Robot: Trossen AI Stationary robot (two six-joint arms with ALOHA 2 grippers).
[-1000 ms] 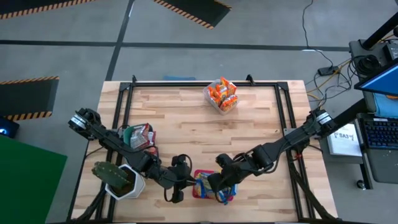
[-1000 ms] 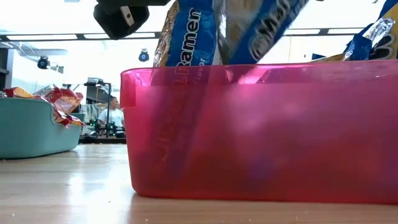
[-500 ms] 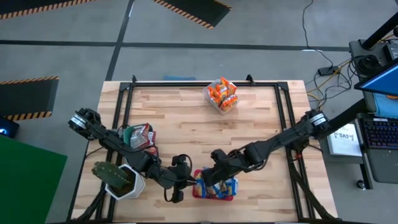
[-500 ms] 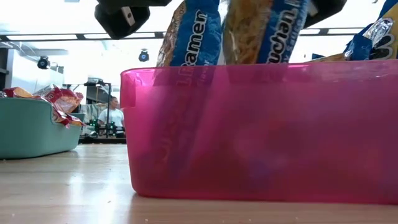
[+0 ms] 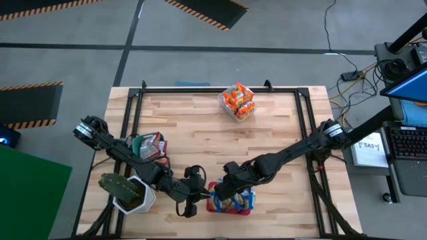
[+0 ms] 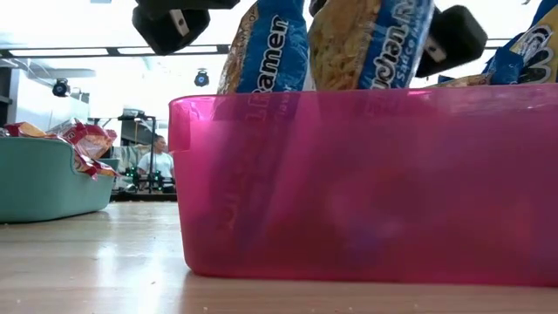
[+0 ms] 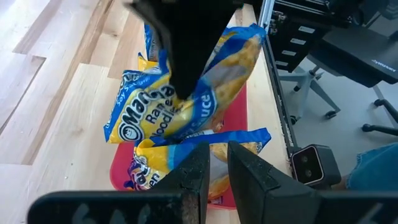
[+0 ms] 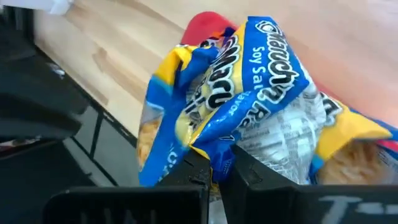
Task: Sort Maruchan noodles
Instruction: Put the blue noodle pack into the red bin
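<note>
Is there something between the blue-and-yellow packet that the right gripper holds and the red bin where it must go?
Nothing visible blocks it. The right gripper, shut on the blue-and-yellow packet, holds it directly over the red bin. Other blue packets already stand inside, and the left gripper pinches one at the bin's edge.

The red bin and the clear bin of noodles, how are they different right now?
The red bin sits at the table's near edge, between both grippers; the clear bin stands alone at the far edge. The red bin holds blue-and-yellow packets; the clear bin holds orange packets. The right gripper, shut on a blue-and-yellow packet, is over the red bin; no arm is near the clear bin. Both hold a single kind.
</note>
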